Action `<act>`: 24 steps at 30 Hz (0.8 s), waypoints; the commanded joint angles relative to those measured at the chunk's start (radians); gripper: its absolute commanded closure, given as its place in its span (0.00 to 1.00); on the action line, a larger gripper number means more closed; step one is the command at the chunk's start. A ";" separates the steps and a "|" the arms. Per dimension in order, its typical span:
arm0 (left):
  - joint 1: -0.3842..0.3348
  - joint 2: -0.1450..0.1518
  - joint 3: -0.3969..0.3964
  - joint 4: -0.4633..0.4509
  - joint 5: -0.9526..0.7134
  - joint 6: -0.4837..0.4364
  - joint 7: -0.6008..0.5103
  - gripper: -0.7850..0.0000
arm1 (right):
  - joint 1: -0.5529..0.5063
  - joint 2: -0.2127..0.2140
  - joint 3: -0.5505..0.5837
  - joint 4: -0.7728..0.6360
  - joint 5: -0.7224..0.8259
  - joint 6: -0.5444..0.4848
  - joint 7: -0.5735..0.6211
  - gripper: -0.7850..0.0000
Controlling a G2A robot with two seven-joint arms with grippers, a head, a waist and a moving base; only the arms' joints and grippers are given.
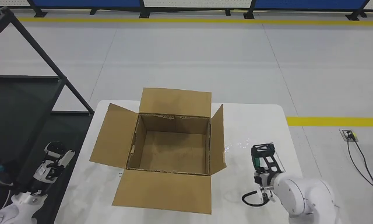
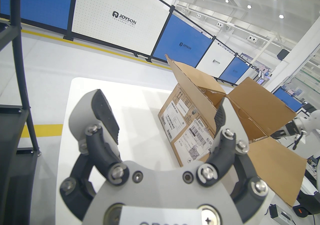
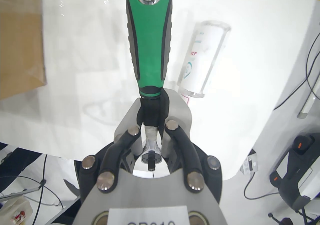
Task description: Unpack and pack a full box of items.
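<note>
An open cardboard box [image 1: 173,151] stands in the middle of the white table [image 1: 256,119], all flaps folded out and its inside bare. Right of the box, my right gripper [image 1: 263,172] is shut on the neck of a green-handled tool [image 1: 261,154]. In the right wrist view the tool [image 3: 149,36] points away from the gripper [image 3: 152,108], just over the tabletop. A clear plastic tube [image 3: 203,61] with white contents lies on the table beside it. My left gripper [image 1: 58,154] hangs off the table's left edge, open and holding nothing [image 2: 162,113], facing the labelled side of the box [image 2: 190,123].
A black metal frame [image 1: 35,55] stands to the left of the table. The box's right flap [image 3: 20,36] lies close to the held tool. Cables and a black device [image 3: 297,186] lie on the floor past the table's right edge.
</note>
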 commanded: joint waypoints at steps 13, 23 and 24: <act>0.000 0.000 0.000 0.000 0.000 0.000 0.000 0.00 | 0.181 -0.001 -0.160 -0.315 0.095 -0.080 -0.060 1.00; 0.000 0.000 0.000 0.000 0.000 0.000 0.000 0.00 | 0.473 -0.051 -0.589 -0.315 -0.065 0.080 0.068 1.00; 0.000 0.000 0.000 0.000 0.000 0.000 0.000 0.00 | 0.491 -0.057 -0.626 -0.315 -0.088 0.094 0.085 1.00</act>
